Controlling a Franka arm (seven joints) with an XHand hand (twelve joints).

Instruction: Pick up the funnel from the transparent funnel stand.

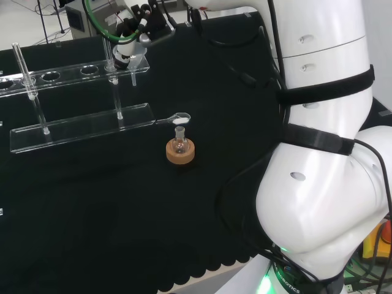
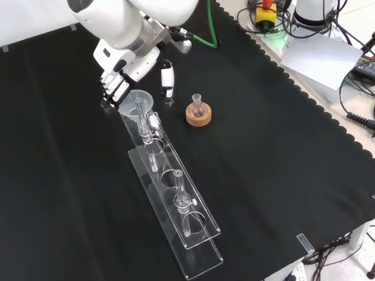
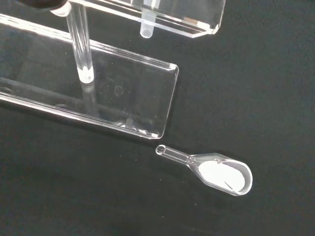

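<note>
Clear glossy plastic funnel stand (image 2: 176, 205), matt black cloth (image 2: 281, 146), rough cork ring (image 1: 180, 152), translucent funnel (image 2: 136, 103).

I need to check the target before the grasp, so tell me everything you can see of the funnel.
The funnel is translucent whitish plastic by its look, a wide round cone narrowing to a thin stem. It sits upright in the end hole of the transparent funnel stand, stem poking down through the upper plate. The hand is right beside its rim; whether they touch is unclear.
</note>
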